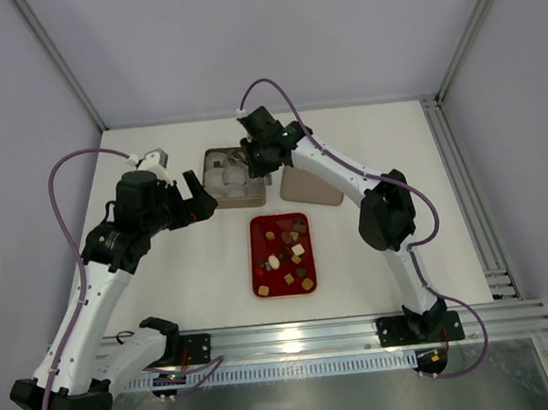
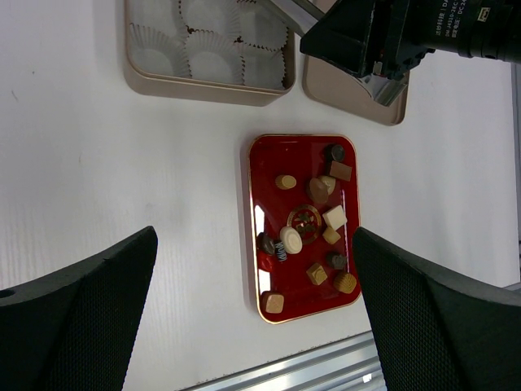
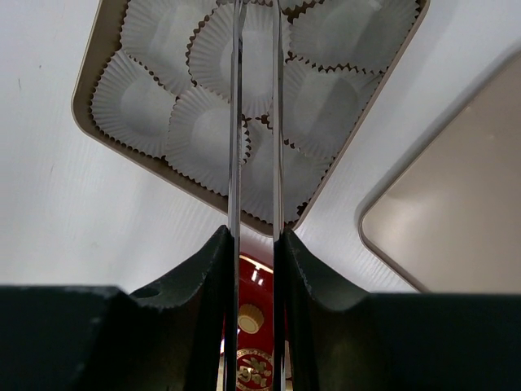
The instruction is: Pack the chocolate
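The chocolate [image 1: 283, 254] is several small brown, tan and cream pieces scattered on a red tray [image 1: 256, 263]. The left wrist view looks down on the chocolate [image 2: 291, 239] and the red tray [image 2: 254, 187]. My left gripper [image 1: 200, 194] hangs open above the table left of the tray, holding nothing [image 2: 254, 236]. My right gripper [image 1: 256, 154] is shut on thin metal tongs [image 3: 236, 122] over a gold box [image 3: 98, 49] of white paper cups. The tongs' tips run out of the frame. One tan chocolate [image 3: 250, 318] shows between the blades.
The gold box [image 1: 215, 157] stands behind the red tray, with its flat lid [image 1: 311, 188] to its right. The lid [image 2: 342, 94] also lies under the right arm in the left wrist view. An aluminium rail [image 1: 294, 336] borders the near edge.
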Motion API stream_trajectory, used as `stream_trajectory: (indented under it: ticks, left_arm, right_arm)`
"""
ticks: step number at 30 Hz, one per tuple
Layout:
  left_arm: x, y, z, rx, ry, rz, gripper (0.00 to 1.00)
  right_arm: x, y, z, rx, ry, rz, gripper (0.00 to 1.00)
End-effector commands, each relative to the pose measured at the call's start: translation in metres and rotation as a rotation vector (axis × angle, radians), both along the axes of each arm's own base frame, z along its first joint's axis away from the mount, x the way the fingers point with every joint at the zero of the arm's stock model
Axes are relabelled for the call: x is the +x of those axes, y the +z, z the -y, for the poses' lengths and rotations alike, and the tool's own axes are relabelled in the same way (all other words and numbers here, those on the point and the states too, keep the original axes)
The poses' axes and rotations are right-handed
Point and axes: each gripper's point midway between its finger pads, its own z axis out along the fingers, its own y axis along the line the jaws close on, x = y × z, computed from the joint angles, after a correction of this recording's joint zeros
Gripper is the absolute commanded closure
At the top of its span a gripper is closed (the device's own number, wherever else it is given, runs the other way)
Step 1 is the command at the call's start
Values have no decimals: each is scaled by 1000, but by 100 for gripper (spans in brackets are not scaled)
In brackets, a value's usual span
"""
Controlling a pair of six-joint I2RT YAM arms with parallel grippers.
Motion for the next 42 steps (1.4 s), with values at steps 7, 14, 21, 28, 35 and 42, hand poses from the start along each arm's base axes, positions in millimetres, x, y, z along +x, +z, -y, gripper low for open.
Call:
stream_trajectory:
  ticks: [7,14,21,28,35,42]
  left_arm:
    - [-1,12,1,-2,-19,39,0]
    - [-1,12,0,-1,-15,41,0]
    - [-1,12,0,-2,-13,42,0]
    - [-1,15,-1,-1,-10,47,0]
    - [1,16,0,-6,-7,48,0]
    - [5,14,3,-9,-8,42,0]
  right_arm:
    - [14,21,-13,70,-13,57,67]
    - [14,24,-15,80,-9,59,64]
    - [15,32,-16,87,-10,69,64]
    - [8,67,-11,125,-8,109,64]
    - [-17,108,6,177,1,151,64]
    - [-82,121,48,154,15,154,64]
